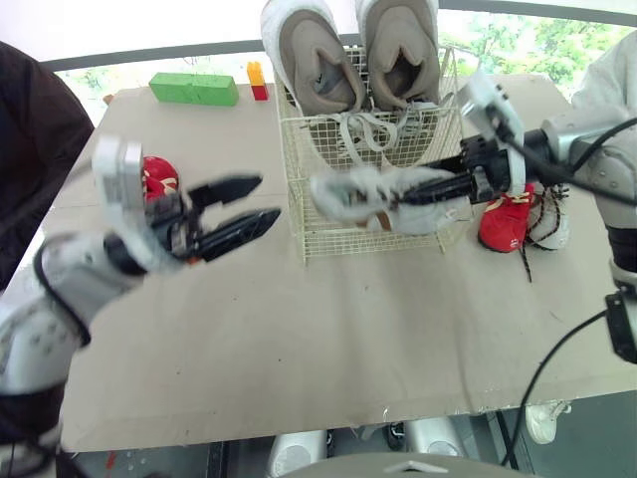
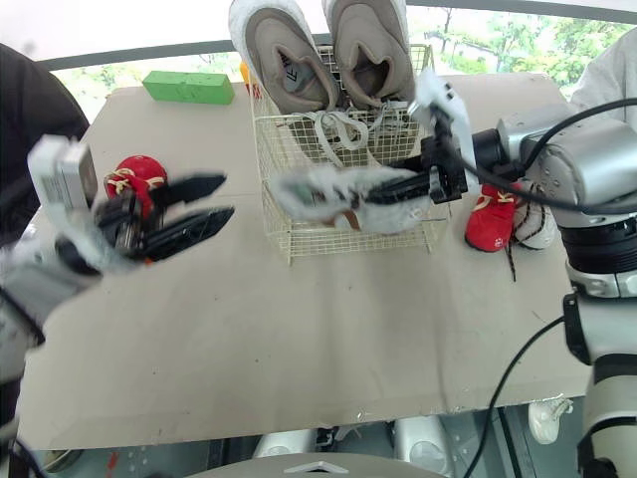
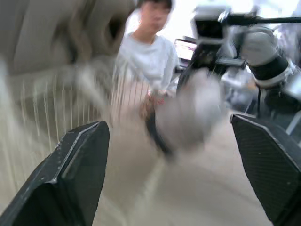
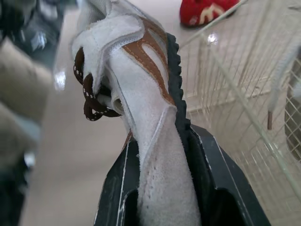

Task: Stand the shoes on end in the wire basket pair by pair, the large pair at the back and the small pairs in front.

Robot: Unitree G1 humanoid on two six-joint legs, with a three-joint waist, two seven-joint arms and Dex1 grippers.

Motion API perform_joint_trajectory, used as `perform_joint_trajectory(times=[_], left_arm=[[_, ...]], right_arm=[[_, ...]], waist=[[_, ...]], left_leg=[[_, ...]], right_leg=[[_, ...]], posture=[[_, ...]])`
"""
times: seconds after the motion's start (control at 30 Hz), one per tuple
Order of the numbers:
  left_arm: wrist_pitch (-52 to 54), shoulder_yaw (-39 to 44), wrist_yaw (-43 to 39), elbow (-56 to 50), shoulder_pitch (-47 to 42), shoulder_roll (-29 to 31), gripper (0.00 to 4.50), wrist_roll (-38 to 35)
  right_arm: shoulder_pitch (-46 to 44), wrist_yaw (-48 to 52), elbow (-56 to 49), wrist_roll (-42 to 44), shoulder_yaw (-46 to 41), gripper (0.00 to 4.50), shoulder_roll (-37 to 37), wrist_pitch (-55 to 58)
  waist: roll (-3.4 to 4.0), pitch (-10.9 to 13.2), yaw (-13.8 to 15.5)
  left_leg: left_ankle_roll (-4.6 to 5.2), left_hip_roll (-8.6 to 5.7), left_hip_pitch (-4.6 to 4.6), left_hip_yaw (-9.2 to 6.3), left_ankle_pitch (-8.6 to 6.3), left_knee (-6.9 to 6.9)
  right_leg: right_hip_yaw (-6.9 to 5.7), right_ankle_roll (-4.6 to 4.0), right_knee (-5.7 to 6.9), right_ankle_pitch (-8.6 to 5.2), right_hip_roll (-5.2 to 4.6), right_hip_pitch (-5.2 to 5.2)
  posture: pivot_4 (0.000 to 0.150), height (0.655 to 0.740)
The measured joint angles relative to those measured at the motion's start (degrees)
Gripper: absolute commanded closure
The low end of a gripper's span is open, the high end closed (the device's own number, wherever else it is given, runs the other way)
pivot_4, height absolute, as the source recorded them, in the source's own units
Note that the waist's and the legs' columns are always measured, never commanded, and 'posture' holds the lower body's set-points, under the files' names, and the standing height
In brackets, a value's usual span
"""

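Observation:
The wire basket [image 1: 299, 149] stands mid-table with the large grey pair [image 1: 318, 55] upright at its back. My right gripper [image 1: 430, 187] is shut on a small white shoe with a brown stripe [image 1: 363, 194], held level in the air by the basket's front wall. In the right wrist view the small white shoe [image 4: 141, 84] sits between the fingers [image 4: 216, 188], outside the wire basket [image 4: 235, 103]. My left gripper [image 1: 244, 207] hangs open and empty left of the basket, near a small red shoe [image 1: 159, 179]. Another red shoe [image 1: 506, 224] and a white shoe [image 1: 550, 224] lie right of the basket.
A green block [image 1: 194, 90] and a small yellow and red block [image 1: 257, 80] lie at the back left of the table [image 1: 299, 339]. A person's dark sleeve [image 1: 30, 149] is at the left edge, and a light sleeve [image 1: 612, 80] at the right.

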Motion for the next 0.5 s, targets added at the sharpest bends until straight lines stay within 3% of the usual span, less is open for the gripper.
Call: perform_joint_trajectory(times=[0.1,0.23,0.37,0.5], left_arm=[[1.78,-2.93,7.92,-7.19,1.49,-6.39,0.0,-5.35],[1.49,-9.89,14.88,-8.03,-3.77,-16.99,0.0,-5.51],[0.73,-11.4,17.52,-6.16,-7.98,-20.83,1.17,-3.91],[0.83,-11.14,17.21,-3.94,-10.07,-21.25,3.21,-3.12]], right_arm=[[1.62,-9.38,-5.12,6.59,-7.46,4.16,8.47,7.3],[4.35,-18.96,-10.54,11.43,-12.82,4.16,15.35,11.59],[7.19,-26.33,-14.33,15.25,-14.11,4.16,19.46,14.18],[9.78,-32.63,-16.87,17.71,-18.01,4.16,20.81,14.24]], waist=[[-0.06,-0.01,0.59],[-0.02,-0.09,1.44],[-0.03,-0.09,1.26],[-0.03,-0.09,1.18]], left_leg=[[-0.07,-0.08,0.08,-0.09,0.04,0.03],[-0.07,-0.17,0.16,-0.07,0.05,0.14],[-0.08,-0.18,0.14,0.03,0.06,0.22],[-0.05,-0.16,0.12,0.05,0.06,0.23]], right_leg=[[-0.07,-0.03,0.16,0.0,-0.12,0.09],[-0.14,-0.06,0.26,0.0,-0.2,0.21],[-0.07,-0.06,0.33,-0.01,-0.07,0.19],[-0.09,-0.04,0.26,-0.01,0.05,0.2]], posture=[[0.15,0.74],[0.15,0.74],[0.15,0.74],[0.15,0.74]])
